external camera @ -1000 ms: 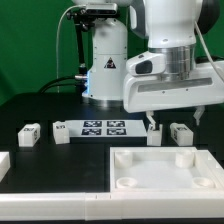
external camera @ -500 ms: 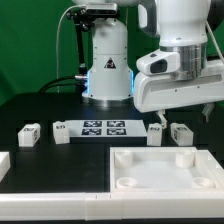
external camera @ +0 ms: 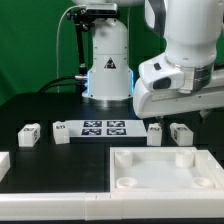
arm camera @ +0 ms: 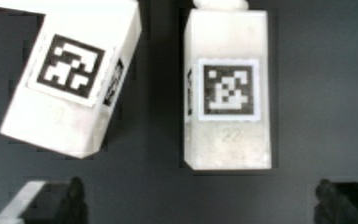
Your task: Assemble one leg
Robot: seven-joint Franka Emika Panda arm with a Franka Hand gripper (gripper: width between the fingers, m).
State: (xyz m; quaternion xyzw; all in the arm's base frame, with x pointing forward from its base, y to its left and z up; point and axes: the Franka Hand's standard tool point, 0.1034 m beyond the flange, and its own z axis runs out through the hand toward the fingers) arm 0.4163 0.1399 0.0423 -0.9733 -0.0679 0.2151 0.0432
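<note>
Two legs lie side by side on the black table under my gripper [arm camera: 197, 204]. One leg [arm camera: 226, 90] lies straight, roughly in line with the gap between the jaws. The other leg [arm camera: 78, 78] lies tilted beside it. Both show marker tags. The jaws stand wide apart with nothing between them, and the dark fingertips [arm camera: 51, 200] are clear of both legs. In the exterior view the same legs [external camera: 155, 131] [external camera: 181, 132] sit below the white hand [external camera: 175, 88], which hovers above them. Two more legs [external camera: 28, 134] [external camera: 60, 132] lie at the exterior view's left.
The marker board [external camera: 105, 127] lies between the two pairs of legs. A big white square tray-like piece [external camera: 160, 182] with round corner sockets fills the front. A white part [external camera: 3, 161] shows at the left edge. The robot base [external camera: 105, 60] stands behind.
The hand has shifted slightly toward the exterior view's right, still above the two legs. The legs have not moved.
</note>
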